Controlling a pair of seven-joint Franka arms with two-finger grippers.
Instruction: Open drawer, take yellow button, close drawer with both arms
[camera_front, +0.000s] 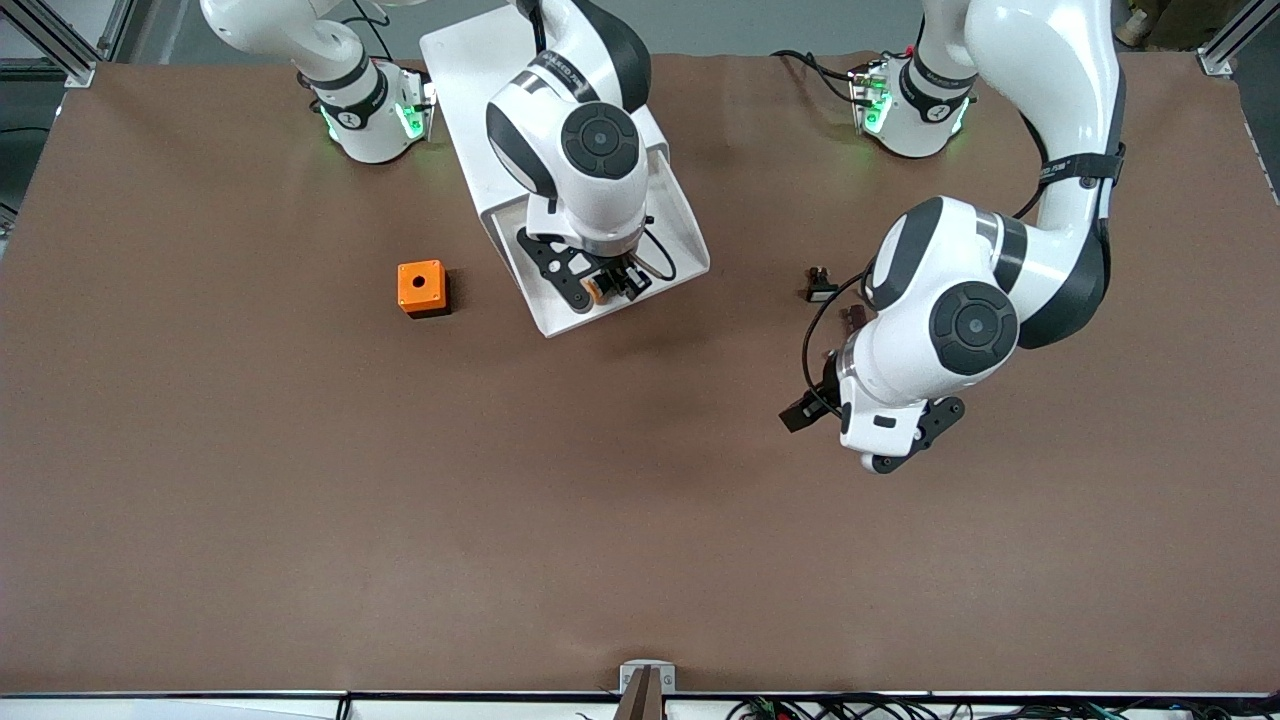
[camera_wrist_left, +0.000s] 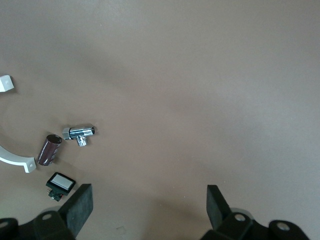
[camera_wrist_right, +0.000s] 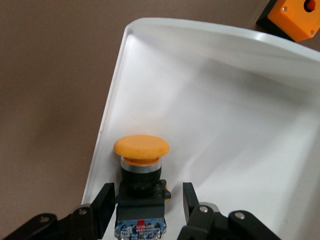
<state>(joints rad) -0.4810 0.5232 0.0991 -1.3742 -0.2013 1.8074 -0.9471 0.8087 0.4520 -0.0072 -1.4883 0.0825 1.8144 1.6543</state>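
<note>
The uppermost drawer (camera_front: 683, 232) stands pulled out of the white cabinet (camera_front: 470, 70). Inside it, near a corner of the white tray (camera_wrist_right: 225, 110), lies the button (camera_wrist_right: 141, 165), with a round orange cap and a black-and-blue body. My right gripper (camera_wrist_right: 147, 205) is down in the drawer with its fingers on either side of the button's body; one pad is close against it and a gap shows at the other. In the front view the button (camera_front: 594, 287) shows as an orange speck under the right gripper (camera_front: 610, 285). My left gripper (camera_wrist_left: 150, 207) waits open over bare table.
An orange cube with a hole (camera_front: 421, 287) sits beside the drawer toward the right arm's end. Toward the left arm's end lie a small black white-faced switch (camera_wrist_left: 61, 183), a brown cylinder (camera_wrist_left: 49, 149) and a chrome fitting (camera_wrist_left: 79, 133), close to the left gripper (camera_front: 825, 395).
</note>
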